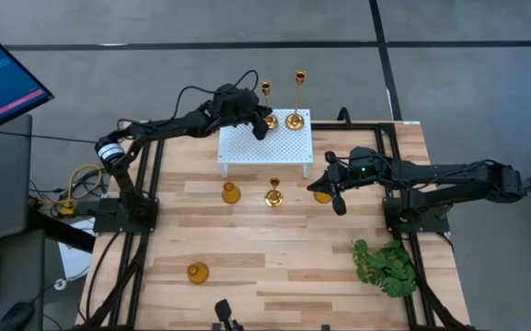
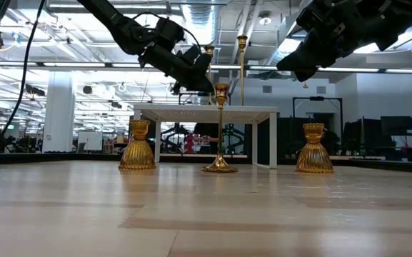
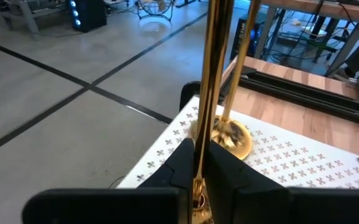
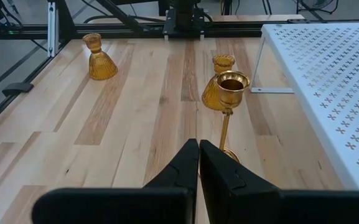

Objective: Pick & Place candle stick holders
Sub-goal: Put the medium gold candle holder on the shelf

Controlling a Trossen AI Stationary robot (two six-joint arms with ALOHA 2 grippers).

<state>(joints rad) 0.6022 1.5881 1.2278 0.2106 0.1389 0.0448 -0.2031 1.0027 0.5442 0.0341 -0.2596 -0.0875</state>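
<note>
Dark fingers of the left pincer (image 3: pixel 199 163) are closed narrowly on the stem of a slim brass stick (image 3: pixel 209 93), held upright near the middle of the back edge of the white perforated stand (image 1: pixel 265 138). A second, taller brass stick (image 1: pixel 296 99) stands on the stand just beside it, apart from the pincer.

Right pincer (image 4: pixel 198 163) hangs above the surface (image 1: pixel 274 253) in front of the stand's right end, fingers pressed together and holding nothing. A short brass stick (image 4: pixel 230 106) stands on the wood just ahead of it, untouched.

Three squat, ribbed amber holders rest on the pale planked wood: one (image 1: pixel 231 192) before the stand's left leg, one (image 1: pixel 322 195) beside the right pincer, one (image 1: pixel 197 272) well apart near the front-left. A green leafy plant (image 1: pixel 386 265) lies at front-right.

Beyond the surface, grey floor with dark seams and a lit workshop hall.
</note>
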